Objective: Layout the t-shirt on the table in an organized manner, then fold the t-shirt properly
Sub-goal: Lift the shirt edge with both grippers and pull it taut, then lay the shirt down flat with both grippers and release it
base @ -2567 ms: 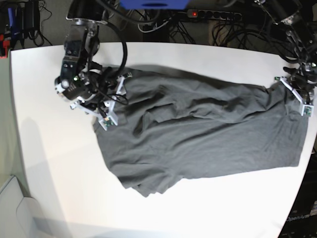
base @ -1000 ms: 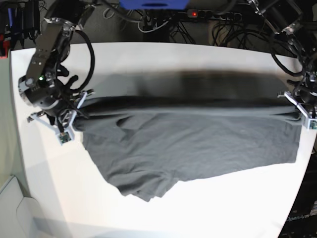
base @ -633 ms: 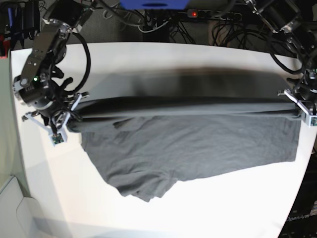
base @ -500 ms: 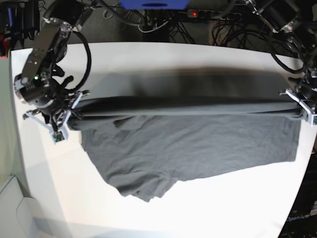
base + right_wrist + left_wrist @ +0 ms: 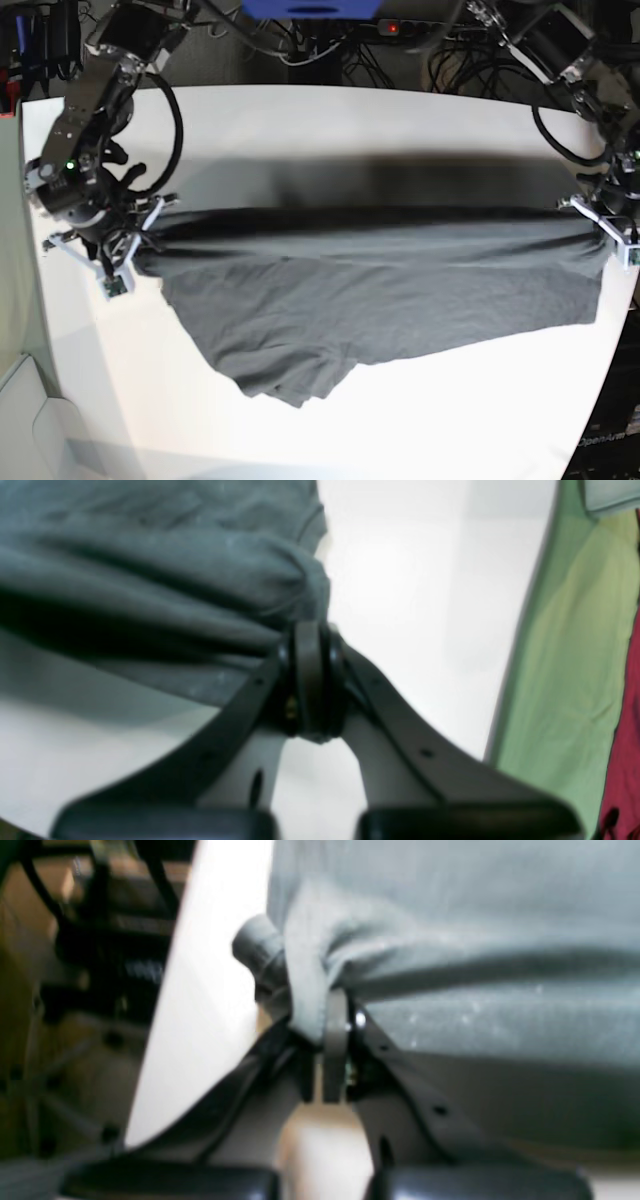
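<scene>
The dark grey t-shirt (image 5: 380, 300) hangs stretched between both grippers over the white table (image 5: 300, 120). Its far edge is raised and pulled taut in a straight line, throwing a shadow behind it, while its lower part lies crumpled on the table. My right gripper (image 5: 135, 245) is shut on the shirt's corner at the base view's left. In the right wrist view, bunched t-shirt cloth (image 5: 150, 580) runs into the closed right gripper (image 5: 310, 645). My left gripper (image 5: 603, 222) is shut on the opposite corner near the table's right edge. The left wrist view shows t-shirt fabric (image 5: 450, 965) pinched in the left gripper (image 5: 332, 1020).
A power strip with tangled cables (image 5: 420, 30) sits behind the table. A pale bin (image 5: 30, 420) stands off the front-left corner. A green surface (image 5: 560, 680) borders the table beside my right gripper. Dark equipment (image 5: 75, 965) lies past the table edge near my left gripper.
Both grippers lifted the shirt's far edge off the table and drew apart, the right one sweeping far left. Over the last half second the taut edge broadened and came slightly nearer the front.
</scene>
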{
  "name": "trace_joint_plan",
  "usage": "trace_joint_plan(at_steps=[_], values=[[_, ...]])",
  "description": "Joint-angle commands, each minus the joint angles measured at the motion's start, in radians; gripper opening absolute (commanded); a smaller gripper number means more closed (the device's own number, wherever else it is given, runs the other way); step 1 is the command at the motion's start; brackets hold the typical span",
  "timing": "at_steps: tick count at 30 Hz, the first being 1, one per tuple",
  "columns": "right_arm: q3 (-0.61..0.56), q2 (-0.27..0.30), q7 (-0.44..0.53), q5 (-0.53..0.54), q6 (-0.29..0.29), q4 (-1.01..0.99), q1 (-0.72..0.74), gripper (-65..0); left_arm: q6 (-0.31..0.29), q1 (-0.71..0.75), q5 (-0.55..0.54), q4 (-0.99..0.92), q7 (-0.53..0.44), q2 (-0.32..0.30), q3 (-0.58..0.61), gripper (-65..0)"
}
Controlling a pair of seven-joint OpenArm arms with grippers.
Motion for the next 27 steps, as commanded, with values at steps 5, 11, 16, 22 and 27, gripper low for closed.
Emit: trace_joint_plan(at_steps=[5,11,16,22,27], values=[[-0.003,0.007,0.015,-0.001,-0.004,0.016,-0.073,-65.0,0.006,0.046,-0.017,0.019,-0.004,-0.032,-0.005,-64.6],[-0.003,0.007,0.015,-0.001,-0.004,0.016,-0.127,-65.0,0.006,0.131,-0.014,0.018,-0.004,-0.027,-0.006,-64.6],[-0.003,0.007,0.015,0.0,-0.004,0.014,-0.165,-65.0,0.006,0.184,-0.009,0.016,-0.004,-0.021,-0.006,-64.6],[-0.003,0.007,0.015,0.0,-0.004,0.014,-0.228,-65.0,0.006,0.235,-0.015,0.007,-0.005,-0.02,-0.002,-64.6],[-0.052,0.004,0.015,0.0,-0.004,-0.01,-0.282,-65.0,0.006,0.24,-0.009,0.006,-0.005,-0.02,0.0,-64.6]])
